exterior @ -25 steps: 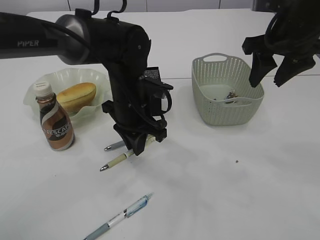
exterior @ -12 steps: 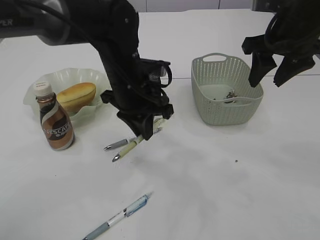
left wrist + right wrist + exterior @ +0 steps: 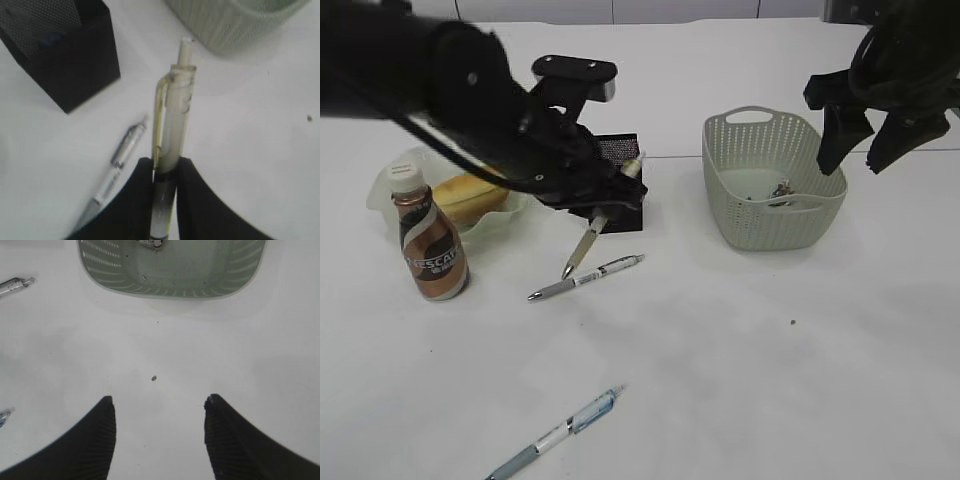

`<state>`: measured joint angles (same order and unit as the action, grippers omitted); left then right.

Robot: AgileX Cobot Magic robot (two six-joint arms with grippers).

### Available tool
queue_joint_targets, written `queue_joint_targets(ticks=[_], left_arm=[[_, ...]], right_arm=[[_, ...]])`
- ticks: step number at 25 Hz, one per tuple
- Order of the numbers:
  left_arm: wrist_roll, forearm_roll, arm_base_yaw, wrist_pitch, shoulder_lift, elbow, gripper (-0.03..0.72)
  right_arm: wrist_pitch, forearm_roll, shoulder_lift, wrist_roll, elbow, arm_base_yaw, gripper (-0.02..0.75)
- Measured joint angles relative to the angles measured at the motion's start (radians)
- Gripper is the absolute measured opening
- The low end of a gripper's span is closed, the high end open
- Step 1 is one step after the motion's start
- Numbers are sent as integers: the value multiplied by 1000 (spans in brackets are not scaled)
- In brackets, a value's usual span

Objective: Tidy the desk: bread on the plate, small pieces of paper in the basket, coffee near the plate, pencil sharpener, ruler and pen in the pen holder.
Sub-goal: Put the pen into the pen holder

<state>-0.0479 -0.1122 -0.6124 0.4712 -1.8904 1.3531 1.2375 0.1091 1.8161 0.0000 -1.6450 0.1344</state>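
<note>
My left gripper [image 3: 607,205] is shut on a cream pen [image 3: 586,243] and holds it above the table, in front of the black mesh pen holder [image 3: 616,150]. In the left wrist view the cream pen [image 3: 175,125] stands between my jaws [image 3: 166,172], with the holder [image 3: 65,55] at upper left. A silver pen [image 3: 585,277] lies below it, and a blue pen [image 3: 558,432] lies near the front edge. The bread [image 3: 470,195] is on the clear plate [image 3: 440,160]. The coffee bottle [image 3: 430,240] stands beside the plate. My right gripper [image 3: 855,150] is open, high above the table beside the basket [image 3: 775,215].
The green basket [image 3: 170,270] holds small scraps of paper. A tiny dark speck [image 3: 793,323] lies on the white table right of centre, and it shows in the right wrist view [image 3: 154,377] too. The table's far edge runs behind the holder.
My left arm has lifted the cream pen and swung up and back toward the pen holder, uncovering the silver pen on the table. The right arm has not moved.
</note>
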Motion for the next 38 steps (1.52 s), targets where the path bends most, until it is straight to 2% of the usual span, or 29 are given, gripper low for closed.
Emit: queue_joint_targets(ticks=[2,5,11,15,21,30,38], left_arm=[[0,27,3,-203,26,-103,76],[0,56,5,-481,26,-179,76],[0,79,25,-901,-13,-190,76],[0,81,61,-1057,-48,-190,77],[0,81,106,-1127,-120,-120,77],[0,81,109,-1143,-246,15,80],[0,81,109,-1143,-308,36,82]], right_arm=[[0,0,0,0,0,0,418],[0,2,0,-5,0,0,418],[0,4,0,-11,0,0,418],[0,4,0,-11,0,0,418],[0,5,2,-11,0,0,418],[0,5,2,-16,0,0,400],[0,5,2,-16,0,0,368]])
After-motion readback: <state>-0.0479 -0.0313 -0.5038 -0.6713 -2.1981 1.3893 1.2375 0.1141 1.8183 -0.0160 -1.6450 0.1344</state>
